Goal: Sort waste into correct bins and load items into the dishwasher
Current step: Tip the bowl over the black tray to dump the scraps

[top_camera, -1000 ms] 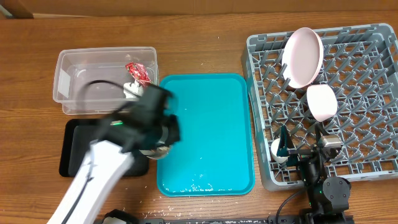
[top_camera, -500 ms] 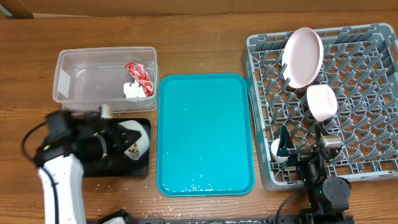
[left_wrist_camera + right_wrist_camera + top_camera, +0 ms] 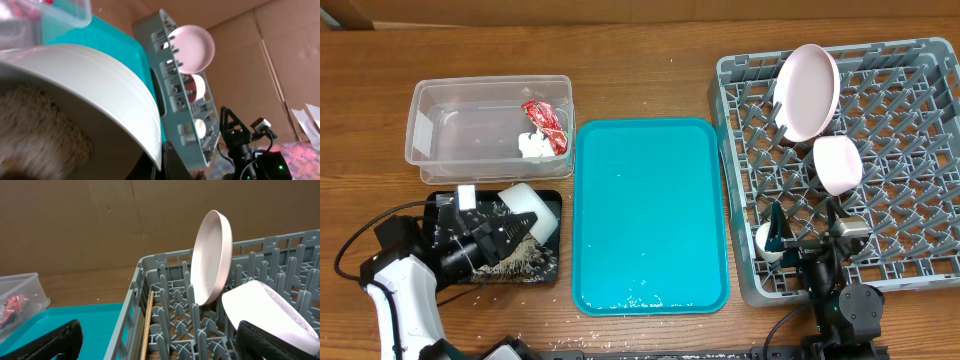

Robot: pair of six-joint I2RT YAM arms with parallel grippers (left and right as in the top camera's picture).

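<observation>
Overhead view: the left end effector (image 3: 510, 232) gripped the cream-white bowl (image 3: 527, 203) by its rim and held it tipped on its side over the black tray (image 3: 432, 205), apparently so that food waste could fall out; pale grains (image 3: 525, 263) lay scattered on that tray. The left arm reached in low from the bench's (image 3: 650, 60) near-left corner, forearm roughly level, wrist pointing toward the teal tray (image 3: 650, 200). The red wrapper (image 3: 544, 122) and tissue wad (image 3: 531, 146) lay in the clear tub (image 3: 450, 140). In the dish rack (image 3: 910, 200) the pink plate (image 3: 807, 92) stood on edge between pegs, the pink bowl (image 3: 837, 165) just beside it. The right end effector (image 3: 778, 235) rested at the rack's near-left corner, judged idle. Left wrist view: the bowl's white wall filled the lower left of the frame, a dark finger (image 3: 167, 162) clamped at its rim; the blurred pale mass inside could not be identified. Right wrist view: both fingers (image 3: 50, 340) stood wide apart with nothing between them, aimed along the rack toward the upright plate. A chopstick (image 3: 147, 325) lay along the rack's inner wall. Judged from this, the bowl had yet to be racked.
</observation>
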